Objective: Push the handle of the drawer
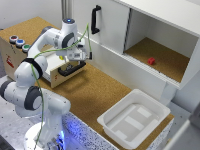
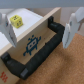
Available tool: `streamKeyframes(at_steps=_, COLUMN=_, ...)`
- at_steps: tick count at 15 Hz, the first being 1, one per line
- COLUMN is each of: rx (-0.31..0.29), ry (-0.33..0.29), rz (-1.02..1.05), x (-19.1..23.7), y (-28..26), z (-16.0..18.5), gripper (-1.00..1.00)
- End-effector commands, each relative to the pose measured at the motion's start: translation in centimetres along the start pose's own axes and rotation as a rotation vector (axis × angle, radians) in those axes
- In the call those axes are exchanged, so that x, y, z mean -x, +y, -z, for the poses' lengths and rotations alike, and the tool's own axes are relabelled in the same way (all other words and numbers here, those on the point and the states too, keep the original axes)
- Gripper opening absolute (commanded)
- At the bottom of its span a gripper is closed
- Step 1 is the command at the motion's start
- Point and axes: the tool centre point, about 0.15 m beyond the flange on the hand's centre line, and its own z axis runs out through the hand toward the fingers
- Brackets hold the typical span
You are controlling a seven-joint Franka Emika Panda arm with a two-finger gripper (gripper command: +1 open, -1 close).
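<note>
The small light-wood drawer [image 1: 62, 76] stands pulled out of a wooden box at the exterior view's left. Its black bar handle [image 1: 71, 70] is fixed to the pale front. My gripper [image 1: 78, 58] hovers just above the handle, open and empty. In the wrist view the handle [image 2: 37, 54] runs slantwise across the drawer front [image 2: 31, 46], which bears a dark pixel figure. My two fingers [image 2: 73, 27] stand wide apart on either side of it, and my gripper [image 2: 39, 41] is clear of the bar. A yellow cube [image 2: 17, 21] lies inside the drawer.
A white cabinet [image 1: 115, 30] with an upright black door handle [image 1: 95, 20] stands behind; its open bay has a cork floor with a small red object [image 1: 151, 61]. A white tray [image 1: 134, 117] sits on the cork table. Coloured buttons [image 1: 19, 42] top the wooden box.
</note>
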Motion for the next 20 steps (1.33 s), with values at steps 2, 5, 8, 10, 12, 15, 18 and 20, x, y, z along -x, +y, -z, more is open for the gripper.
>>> streamKeyframes(at_steps=2, rx=-0.247, ry=-0.197, rz=-0.411, x=-3.8, y=4.0, z=-0.9, gripper=1.00)
streamKeyframes(at_steps=5, rx=-0.166, ry=-0.192, rz=-0.617, x=-3.8, y=5.0, z=-2.7, gripper=1.00)
streamKeyframes(at_steps=8, rx=-0.172, ry=-0.147, rz=-0.634, x=-4.9, y=4.9, z=-4.9, gripper=1.00)
streamKeyframes(at_steps=10, rx=-0.147, ry=-0.146, rz=-0.579, x=-5.3, y=4.8, z=-6.9, gripper=1.00)
streamKeyframes(at_steps=12, rx=-0.140, ry=-0.173, rz=-0.536, x=-5.2, y=4.7, z=-8.8, gripper=1.00)
streamKeyframes(at_steps=15, rx=-0.201, ry=-0.190, rz=-0.563, x=-4.6, y=4.9, z=-10.8, gripper=1.00)
streamKeyframes(at_steps=18, rx=-0.253, ry=-0.194, rz=-0.513, x=-5.0, y=4.3, z=-12.8, gripper=1.00)
streamKeyframes(at_steps=20, rx=-0.241, ry=-0.204, rz=-0.475, x=-5.2, y=4.0, z=-13.6, gripper=1.00)
